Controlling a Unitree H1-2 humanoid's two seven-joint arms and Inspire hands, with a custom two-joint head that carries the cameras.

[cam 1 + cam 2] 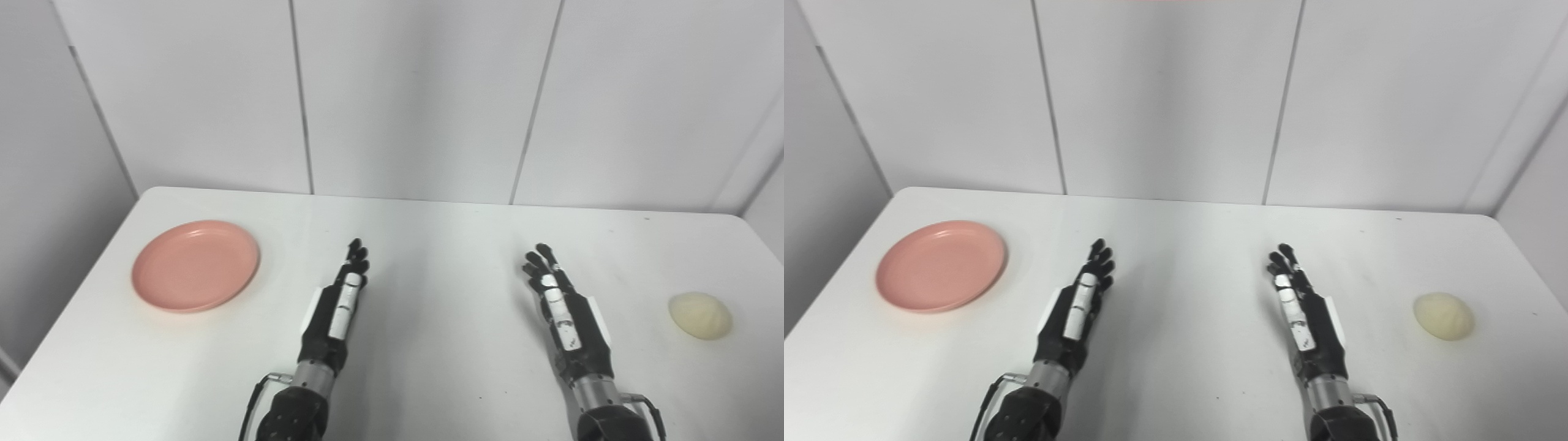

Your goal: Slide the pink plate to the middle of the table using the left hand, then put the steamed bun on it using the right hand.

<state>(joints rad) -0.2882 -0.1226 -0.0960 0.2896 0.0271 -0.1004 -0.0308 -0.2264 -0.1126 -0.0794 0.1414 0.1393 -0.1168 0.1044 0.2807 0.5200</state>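
The pink plate [196,264] lies empty on the left side of the white table [429,245]. The pale steamed bun [700,315] sits near the table's right edge. My left hand [338,306] is open, fingers stretched forward, held edge-on over the middle of the table, to the right of the plate and apart from it. My right hand [563,312] is open too, fingers stretched forward, to the left of the bun and apart from it. Neither hand holds anything.
White wall panels [416,92] stand right behind the table's far edge. The table's left edge runs close beside the plate, and its right edge close beside the bun.
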